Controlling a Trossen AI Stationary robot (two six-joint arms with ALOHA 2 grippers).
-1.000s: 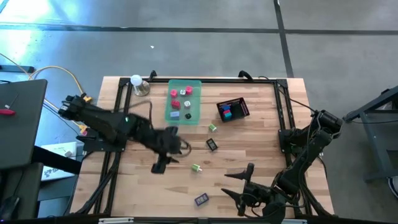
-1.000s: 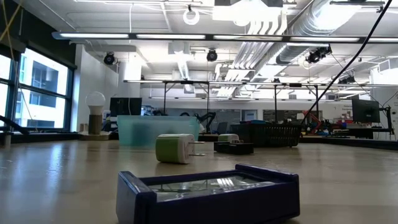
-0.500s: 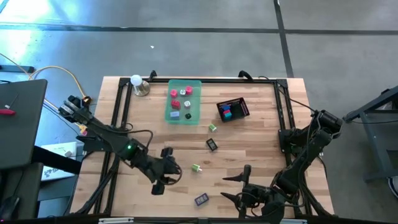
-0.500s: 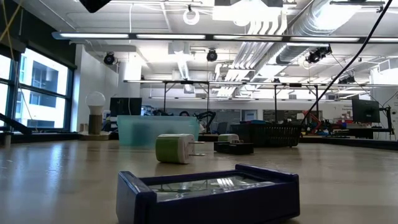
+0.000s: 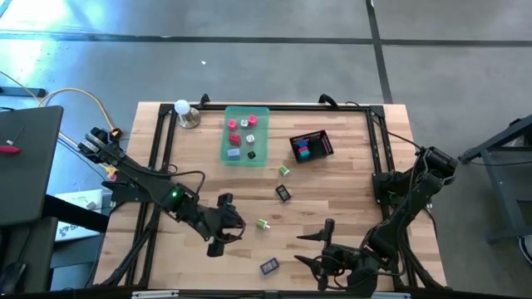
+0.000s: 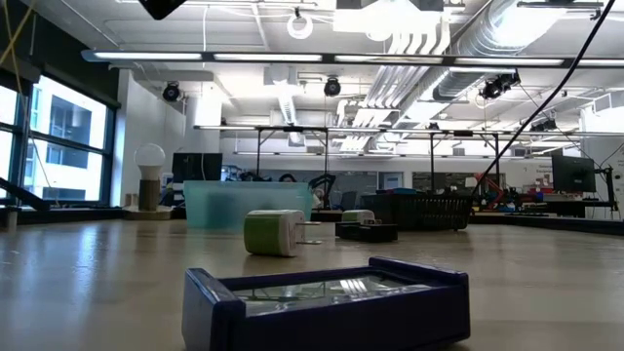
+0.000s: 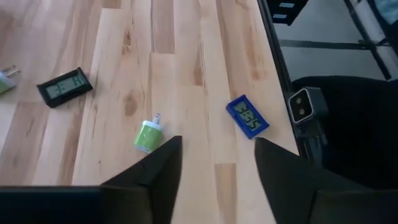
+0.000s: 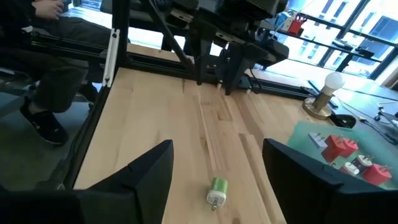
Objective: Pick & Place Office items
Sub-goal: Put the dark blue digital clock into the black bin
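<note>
**Sorting partly done, four pieces left loose on the tabletop**

Hovering over the near-left part of the tabletop (image 5: pixel 349 158), the left hand (image 5: pixel 223 224) has its fingers spread and carries nothing; its wrist view looks past both bare fingers at a green-and-white piece (image 7: pixel 148 135) lying just beyond them. The same piece (image 5: pixel 263 224) sits just right of the hand in the high view. Farther right and nearer lies a blue display piece (image 5: pixel 268 267), which looks like the next pick, and beyond the green one a black display piece (image 5: pixel 283 193) and a second green piece (image 5: pixel 284 170).

At the far side, the translucent green tray (image 5: pixel 258 112) already holds several pink, red and pale pieces, and the black mesh basket (image 5: pixel 324 143) to its right holds red and blue ones. So most items seem placed, with four left out.

The right hand (image 5: pixel 326 259) waits at the near right edge, fingers apart and empty.
</note>
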